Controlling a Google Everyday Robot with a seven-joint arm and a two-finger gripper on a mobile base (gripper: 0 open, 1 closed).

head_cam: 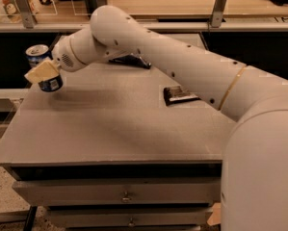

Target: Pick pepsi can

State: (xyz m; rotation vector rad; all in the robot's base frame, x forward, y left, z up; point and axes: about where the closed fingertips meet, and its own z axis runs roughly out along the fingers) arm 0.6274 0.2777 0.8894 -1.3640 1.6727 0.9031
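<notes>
The pepsi can (50,84) is at the table's far left corner, with its silver top (37,49) and blue lower body showing. My gripper (41,71) reaches in from the right, and its cream fingers (39,72) are closed across the can's middle. The can leans a little and sits slightly above the grey table top (110,124). The fingers hide part of the can's label.
A flat black snack packet (179,95) lies right of the table's centre. A dark bag (130,60) lies at the back, partly behind my arm. My white arm (182,66) spans the table's right half. A shelf with posts (23,6) runs behind. Drawers (124,194) are below.
</notes>
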